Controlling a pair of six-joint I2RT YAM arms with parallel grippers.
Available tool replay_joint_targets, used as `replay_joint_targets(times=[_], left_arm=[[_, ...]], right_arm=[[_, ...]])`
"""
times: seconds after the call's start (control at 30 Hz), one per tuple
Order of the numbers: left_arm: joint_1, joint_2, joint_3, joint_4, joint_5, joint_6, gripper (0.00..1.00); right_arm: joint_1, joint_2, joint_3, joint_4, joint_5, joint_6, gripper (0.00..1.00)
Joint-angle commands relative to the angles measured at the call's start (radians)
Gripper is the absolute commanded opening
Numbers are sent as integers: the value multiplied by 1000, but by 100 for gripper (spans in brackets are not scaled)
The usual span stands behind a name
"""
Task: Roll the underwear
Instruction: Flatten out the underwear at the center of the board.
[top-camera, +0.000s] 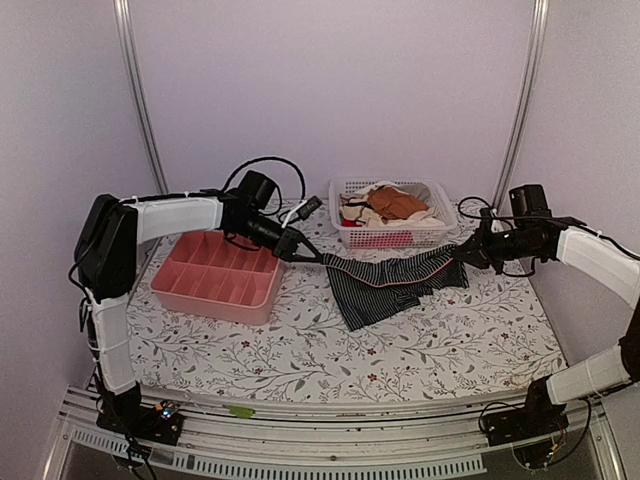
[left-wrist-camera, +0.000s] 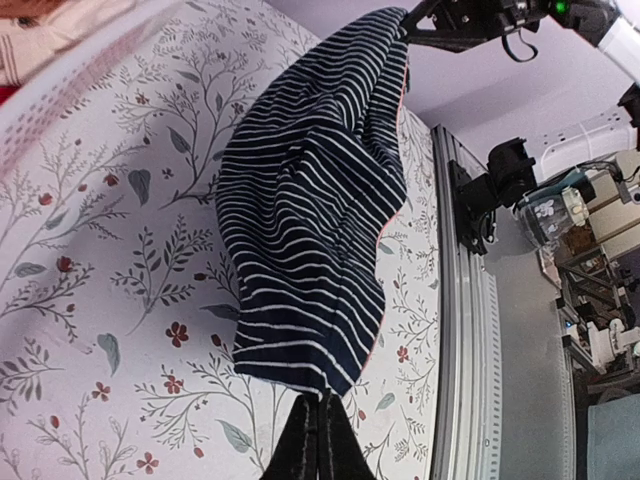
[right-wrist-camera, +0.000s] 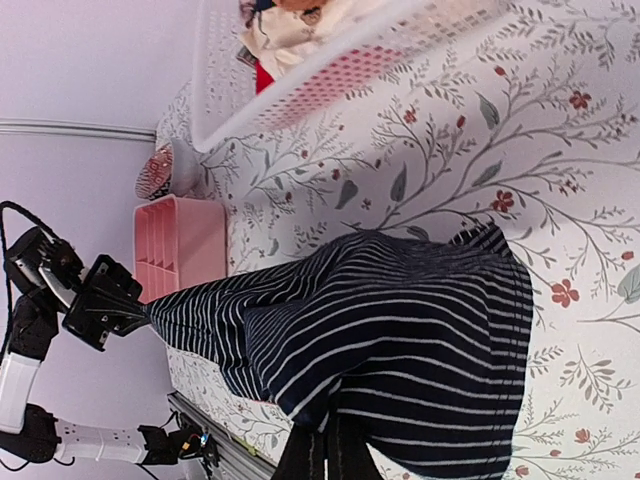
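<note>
Striped underwear (top-camera: 385, 285) stretched over the bench (top-camera: 420, 350), left jaws pinched tight on its 9 o'clock end, right jaws pinched tight on its 3 o'clock end

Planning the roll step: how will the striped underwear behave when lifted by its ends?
Probably floppy: the underwear sags and creases between its two held ends. Likely light for its size, since two small pinches carry it. It may bunch rather than lie flat when set down.
</note>
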Motion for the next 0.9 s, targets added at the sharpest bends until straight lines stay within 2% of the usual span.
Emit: replay_joint_targets(times=[0.0, 0.1, 0.23, 0.4, 0.5, 0.63, 0.73, 0.77, 0.8, 0.83, 0.87], left_arm=[[35, -49, 96, -21, 16, 15, 0], [39, -94, 130, -83, 19, 67, 0], [39, -142, 102, -174, 31, 139, 0], [39, -298, -49, -283, 93, 226, 0], [38, -373, -122, -351, 129, 264, 0], [46, -358, -91, -324, 137, 196, 0], [66, -215, 51, -194, 122, -32, 0], [81, -158, 111, -139, 81, -110, 0], [99, -96, 174, -97, 63, -170, 14], [119, -27, 254, -86, 46, -180, 33], [125, 25, 339, -113, -2, -156, 42]], right_arm=[[-18, 4, 124, 25, -59, -4, 0], [-20, 1, 144, 13, -82, -22, 0], [-21, -55, 88, 0, -170, -23, 0], [-13, -285, -60, -52, -285, 49, 0], [0, -430, -135, -72, -366, 153, 0], [11, -474, -177, -43, -366, 301, 0], [-36, -333, -174, 4, -291, 399, 1], [-75, -270, -172, 14, -277, 426, 25], [-130, -217, -174, 60, -282, 450, 43], [-161, -169, -171, 111, -286, 491, 56], [-183, -135, -160, 176, -281, 516, 70]])
